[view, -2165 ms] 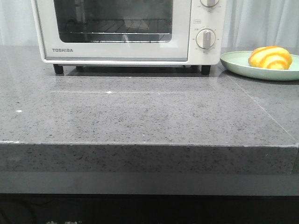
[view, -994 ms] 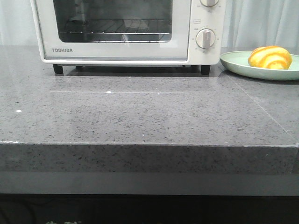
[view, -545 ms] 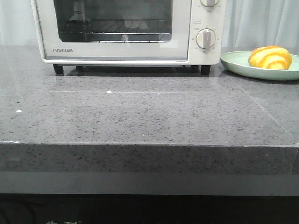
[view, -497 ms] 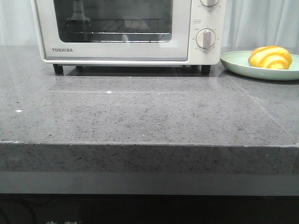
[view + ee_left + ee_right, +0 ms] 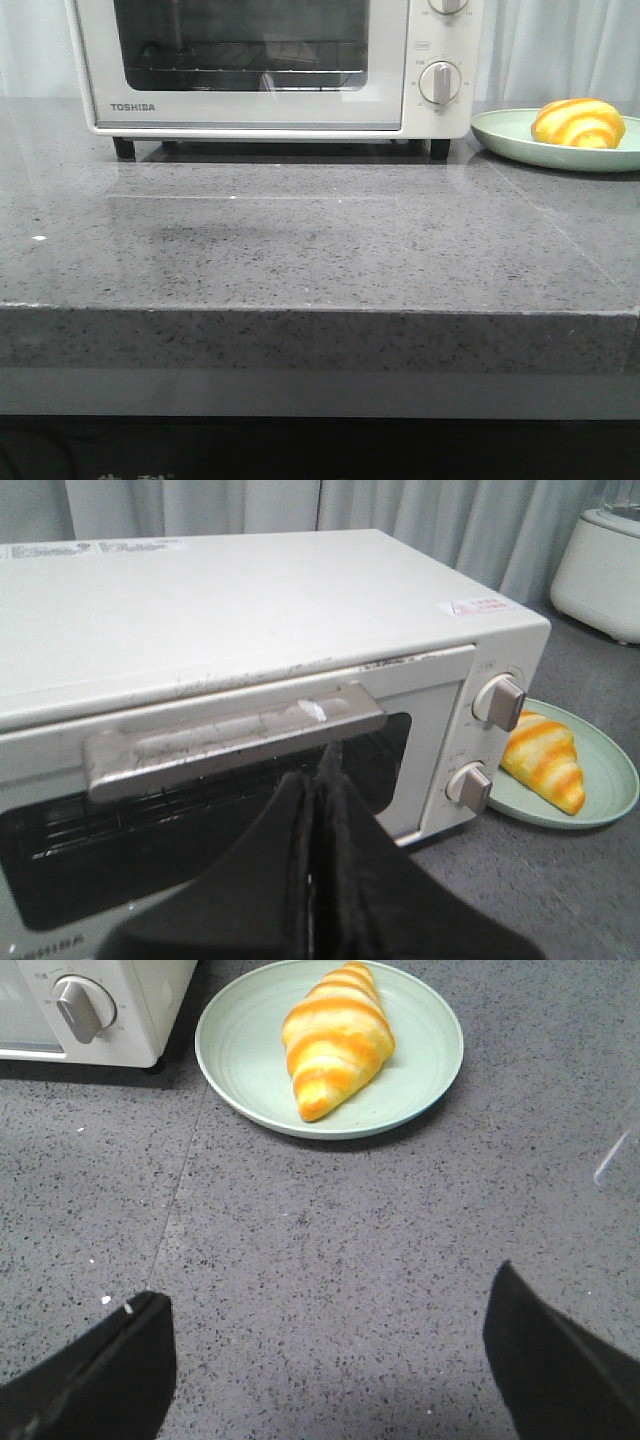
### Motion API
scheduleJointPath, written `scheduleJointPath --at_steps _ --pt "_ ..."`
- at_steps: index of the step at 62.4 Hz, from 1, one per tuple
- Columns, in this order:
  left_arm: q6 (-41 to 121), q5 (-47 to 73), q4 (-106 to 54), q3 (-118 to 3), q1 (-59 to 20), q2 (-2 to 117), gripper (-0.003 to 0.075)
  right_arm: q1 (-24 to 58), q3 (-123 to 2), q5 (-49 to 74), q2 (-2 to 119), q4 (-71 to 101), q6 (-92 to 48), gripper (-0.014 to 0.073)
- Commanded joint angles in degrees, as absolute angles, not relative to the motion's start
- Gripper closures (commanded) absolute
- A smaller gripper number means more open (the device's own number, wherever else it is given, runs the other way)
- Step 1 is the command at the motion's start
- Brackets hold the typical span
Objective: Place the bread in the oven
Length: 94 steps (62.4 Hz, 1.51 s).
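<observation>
Oven [image 5: 270,65] stands at the far edge of the grey speckled surface [image 5: 320,250], door shut, wire rack visible through the glass. Bread [image 5: 578,123] lies on a pale green plate [image 5: 505,135] at the far right corner of the surface, just beside the oven's knob side (striped roll resting on its side, clear of the plate's rim). Neither arm shows in the front view. Left wrist view: left gripper [image 5: 315,810] has its black fingers pressed together, tips close in front of the door handle [image 5: 230,738]; cannot tell whether they touch it. Right wrist view: right gripper [image 5: 330,1360] spread wide above bare surface, well apart from the plate, holding nothing.
</observation>
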<state>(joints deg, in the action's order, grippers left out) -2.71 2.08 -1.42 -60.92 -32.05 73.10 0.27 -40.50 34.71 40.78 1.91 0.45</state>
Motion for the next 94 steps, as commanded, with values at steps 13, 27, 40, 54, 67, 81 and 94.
scheduleJointPath --at_steps 13,27,40,54,67,81,94 --pt "-2.7 -2.99 -1.44 -75.09 -33.66 83.81 0.0739 -0.09 -42.56 31.07 40.99 2.1 0.0 -0.0041" --pt "-2.44 -2.53 0.58 -78.85 -33.54 89.03 0.0739 -0.09 -42.56 31.07 40.99 2.1 0.0 -0.0041" --pt "-2.44 0.84 5.01 -78.85 -33.54 90.25 0.0739 -0.09 -42.56 31.07 40.99 2.1 0.0 -0.0041" --pt "-2.44 11.38 4.44 -78.85 -34.31 89.4 0.0739 -0.09 -42.56 31.01 40.99 2.07 0.0 -0.0041" --pt "-2.44 20.24 3.29 -78.85 -36.54 85.96 0.0739 -0.09 -42.56 31.01 40.99 2.07 0.0 -0.0041" --pt "-2.44 22.55 1.87 -75.41 -37.02 83.27 0.0739 -0.09 -42.56 31.07 40.99 2.07 0.0 -0.0041" --pt "-2.44 21.19 -1.4 -67.72 -37.4 78.92 0.0739 -0.09 -42.56 31.07 40.99 2.07 0.0 -0.0041"
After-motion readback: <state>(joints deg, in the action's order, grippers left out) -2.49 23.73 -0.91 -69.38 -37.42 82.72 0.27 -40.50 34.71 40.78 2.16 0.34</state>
